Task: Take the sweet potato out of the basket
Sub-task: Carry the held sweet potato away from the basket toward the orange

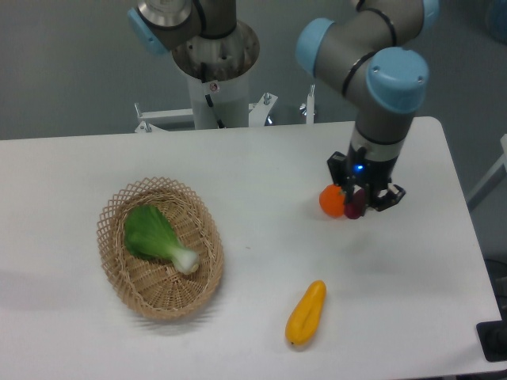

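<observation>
The oval woven wicker basket point(162, 249) is tan with a lacy looped rim. The leafy bok choy point(158, 238) in it is bright green, whitening at the stem. The small dark reddish-purple sweet potato point(354, 203) sits in the black gripper point(364, 203). The round fruit point(332, 200) is orange; the long tapered vegetable point(306, 313) yellow-orange. The tabletop point(261, 174) is plain white.

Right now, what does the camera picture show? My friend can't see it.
The robot's two-finger gripper holds a small reddish-purple sweet potato above the white table, beside a round orange fruit. At left, an oval woven wicker basket holds green-and-white bok choy; a yellow vegetable lies in front.
</observation>
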Controlling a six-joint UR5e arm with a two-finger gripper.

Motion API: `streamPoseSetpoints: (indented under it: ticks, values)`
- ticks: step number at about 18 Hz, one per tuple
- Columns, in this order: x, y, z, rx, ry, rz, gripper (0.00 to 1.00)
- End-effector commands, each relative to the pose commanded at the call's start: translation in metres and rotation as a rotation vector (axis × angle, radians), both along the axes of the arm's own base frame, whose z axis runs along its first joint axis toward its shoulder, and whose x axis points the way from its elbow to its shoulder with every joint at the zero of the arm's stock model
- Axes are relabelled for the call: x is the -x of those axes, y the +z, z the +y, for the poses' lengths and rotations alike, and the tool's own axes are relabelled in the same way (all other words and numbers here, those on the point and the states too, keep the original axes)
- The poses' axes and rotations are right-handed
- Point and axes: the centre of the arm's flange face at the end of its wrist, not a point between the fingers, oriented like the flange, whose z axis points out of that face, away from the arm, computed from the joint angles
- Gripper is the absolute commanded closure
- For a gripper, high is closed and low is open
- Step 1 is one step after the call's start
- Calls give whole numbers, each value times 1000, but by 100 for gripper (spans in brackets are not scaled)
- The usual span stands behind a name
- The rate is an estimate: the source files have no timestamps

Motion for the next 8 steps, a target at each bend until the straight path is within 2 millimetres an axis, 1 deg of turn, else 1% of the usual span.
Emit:
streamPoseSetpoints:
  ticks: [2, 3, 8]
  values:
    - [6, 0, 1, 1, 2, 2, 86]
    - [6, 2, 1, 4, 1, 7, 87]
    - [9, -1, -1, 15, -6, 4, 87]
